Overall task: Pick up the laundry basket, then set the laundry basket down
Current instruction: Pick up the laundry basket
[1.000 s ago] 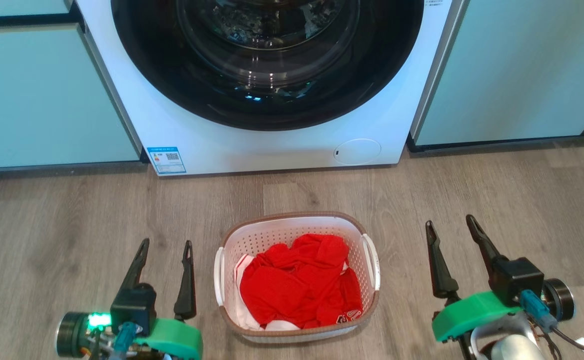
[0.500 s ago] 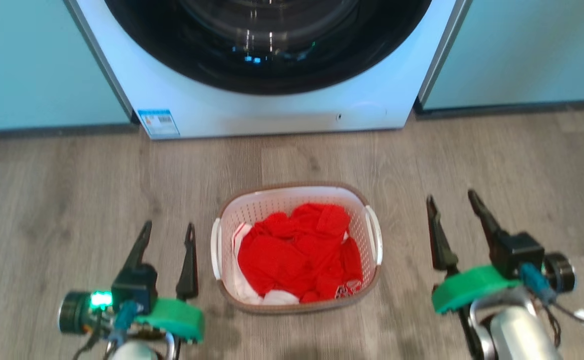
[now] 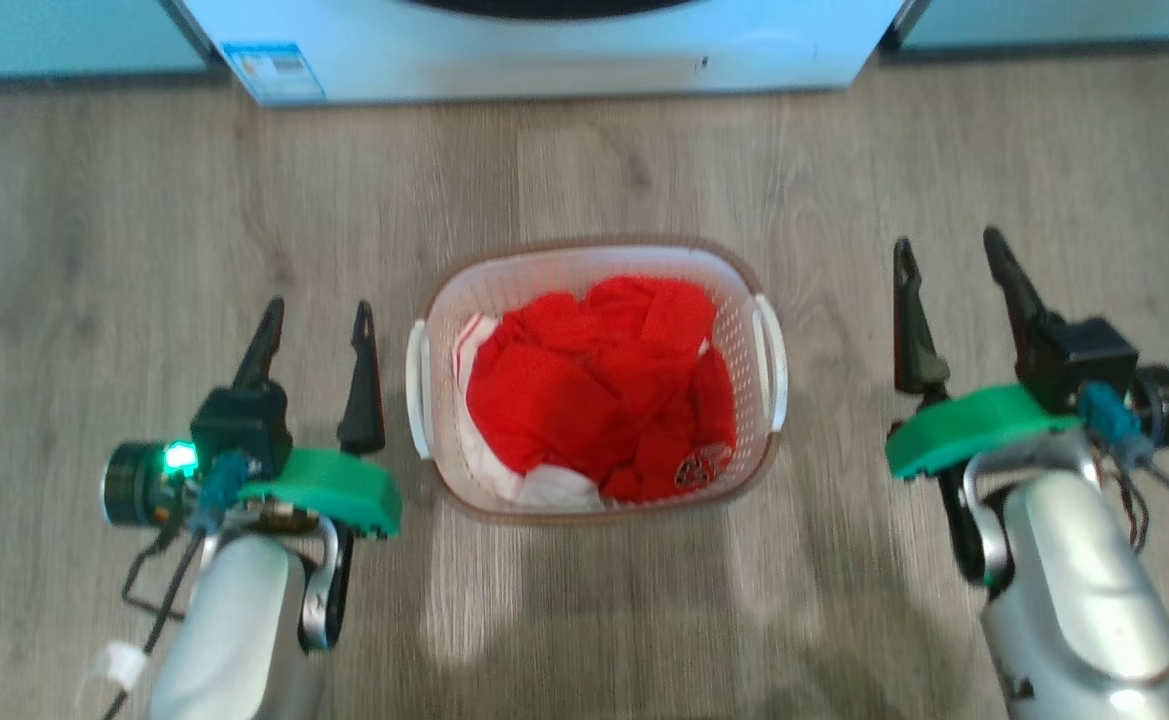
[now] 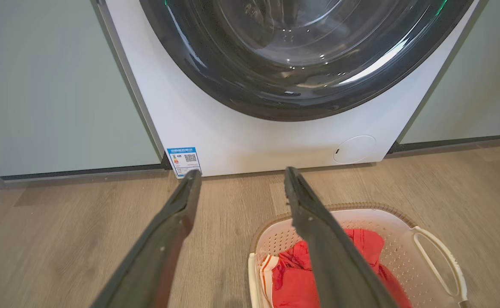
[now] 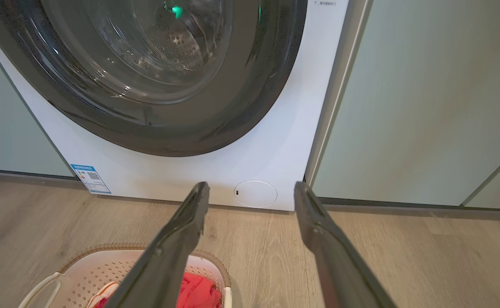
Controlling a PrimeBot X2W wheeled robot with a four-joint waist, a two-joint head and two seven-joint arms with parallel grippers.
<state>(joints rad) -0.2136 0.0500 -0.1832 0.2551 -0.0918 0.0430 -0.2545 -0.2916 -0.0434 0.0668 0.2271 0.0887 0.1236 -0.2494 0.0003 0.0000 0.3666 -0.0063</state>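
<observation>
the right gripper (image 5: pixel 250 188) gapes wide toward the washing machine (image 5: pixel 275 141); the laundry basket (image 5: pixel 83 273) sits lower left.

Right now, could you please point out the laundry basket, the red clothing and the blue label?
laundry basket (image 3: pixel 544 270), head view, far wall.
red clothing (image 3: pixel 584 390), head view, pile's middle.
blue label (image 4: pixel 183 159), left wrist view, its centre.

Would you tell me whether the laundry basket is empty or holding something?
Holding something: the laundry basket contains crumpled red cloth with some white showing beneath.
</observation>
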